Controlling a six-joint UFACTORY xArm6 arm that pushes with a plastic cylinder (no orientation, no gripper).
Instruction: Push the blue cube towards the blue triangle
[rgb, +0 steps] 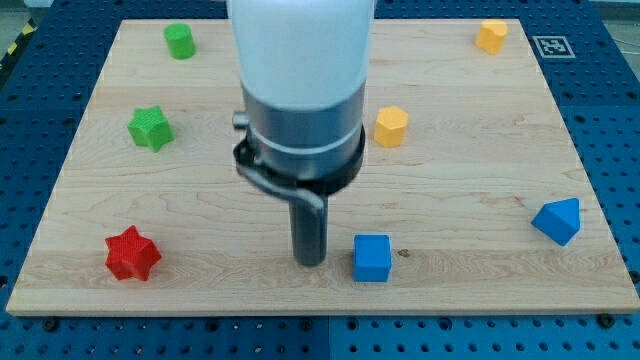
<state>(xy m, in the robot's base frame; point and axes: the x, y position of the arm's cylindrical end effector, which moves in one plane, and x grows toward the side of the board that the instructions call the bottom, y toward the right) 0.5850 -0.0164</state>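
Camera view shows my tip (309, 262) resting on the board (470, 150) near its bottom edge, just beside the blue cube (372, 258) on the cube's left side in the view, with a narrow gap that may or may not be closed. There is no claw on this arm, only a plain rod, so nothing opens, closes or grips. The blue cube sits close to the bottom edge, roughly midway along it; the blue triangle (557, 220) lies well apart toward the bottom right corner, slightly farther from the bottom edge than the cube. The cube has no long axis to speak of; its front face looks nearly parallel to the bottom edge, turned only a little. The main risk, as I judge it, is an off-centre push: contact below or above the middle of the cube's left face would spin it and let it slip past the rod. A push aimed too low could also drive it off the bottom edge, which is close.
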